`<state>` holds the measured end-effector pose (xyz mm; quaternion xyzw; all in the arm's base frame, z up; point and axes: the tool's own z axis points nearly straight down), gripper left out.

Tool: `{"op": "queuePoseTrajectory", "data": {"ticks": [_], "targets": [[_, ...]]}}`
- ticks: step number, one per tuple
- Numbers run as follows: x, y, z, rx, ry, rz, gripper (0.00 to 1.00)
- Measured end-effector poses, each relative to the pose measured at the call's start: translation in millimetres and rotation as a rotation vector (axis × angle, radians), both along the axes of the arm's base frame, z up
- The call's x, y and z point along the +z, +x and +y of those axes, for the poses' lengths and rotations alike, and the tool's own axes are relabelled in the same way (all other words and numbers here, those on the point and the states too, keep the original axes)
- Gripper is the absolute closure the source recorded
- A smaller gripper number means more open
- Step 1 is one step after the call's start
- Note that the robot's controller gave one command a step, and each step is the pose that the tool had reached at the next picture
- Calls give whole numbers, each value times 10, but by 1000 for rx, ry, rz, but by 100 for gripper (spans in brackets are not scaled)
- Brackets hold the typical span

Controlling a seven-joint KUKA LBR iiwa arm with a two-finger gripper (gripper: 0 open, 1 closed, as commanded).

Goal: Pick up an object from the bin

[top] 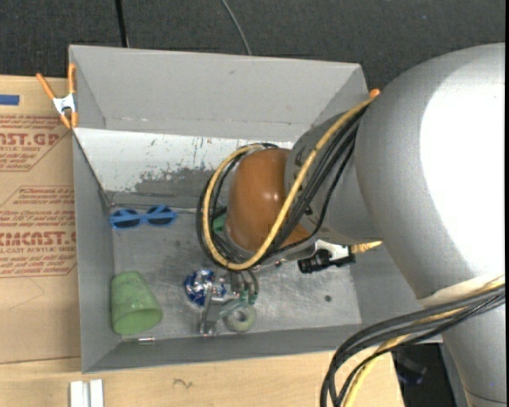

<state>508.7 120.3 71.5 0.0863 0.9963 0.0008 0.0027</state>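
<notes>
My gripper (227, 302) is low in the bin near the front wall, under the orange wrist cover. A blue and white crumpled thing (200, 287) lies right against its left side. A pale green ring (238, 318) sits on the floor directly at its front right. Whether either one is gripped is hidden by the gripper body and the cables.
A light green cup (134, 303) lies on its side in the front left corner. Blue glasses-shaped plastic (142, 218) rests at the back left by the sloped wall. A bit of a green thing (219, 225) peeks out behind the cables. The arm covers the bin's right side.
</notes>
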Motion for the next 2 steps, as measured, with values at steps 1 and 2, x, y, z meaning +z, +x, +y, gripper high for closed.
{"op": "queuePoseTrajectory", "data": {"ticks": [1, 2], "targets": [[17, 19, 9, 0, 2, -7, 100], [1317, 36, 22, 1, 2, -3, 100]]}}
